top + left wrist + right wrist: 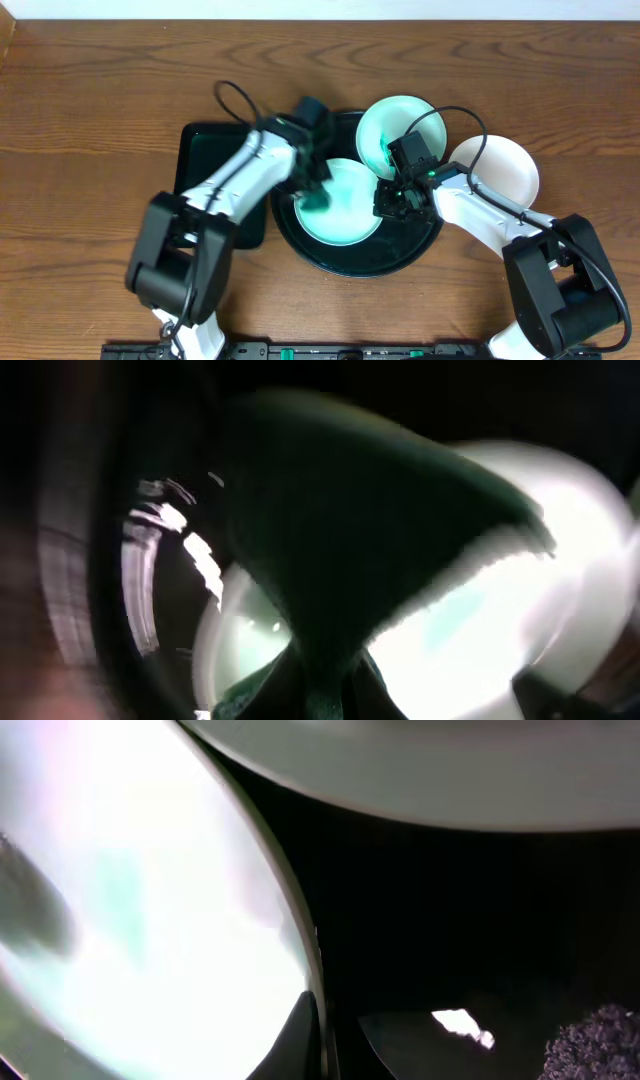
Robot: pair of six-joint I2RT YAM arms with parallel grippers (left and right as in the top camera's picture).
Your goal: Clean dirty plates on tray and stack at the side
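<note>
A pale mint-green plate (348,205) lies in the middle of the round black tray (350,268). My left gripper (315,190) is shut on a dark green cloth (318,204) that presses on this plate's left part. In the left wrist view the cloth (340,540) fills the middle, over the bright plate (480,630). My right gripper (392,200) is shut on the same plate's right rim (312,970), with one finger (300,1032) on the plate's inner side. A second mint plate (395,125) with a teal smear sits at the tray's back edge. A white plate (505,168) lies off the tray to the right.
A rectangular dark green tray (205,150) lies left of the black tray, under my left arm. The second mint plate's edge shows at the top of my right wrist view. Brown wooden table (90,120) surrounds everything.
</note>
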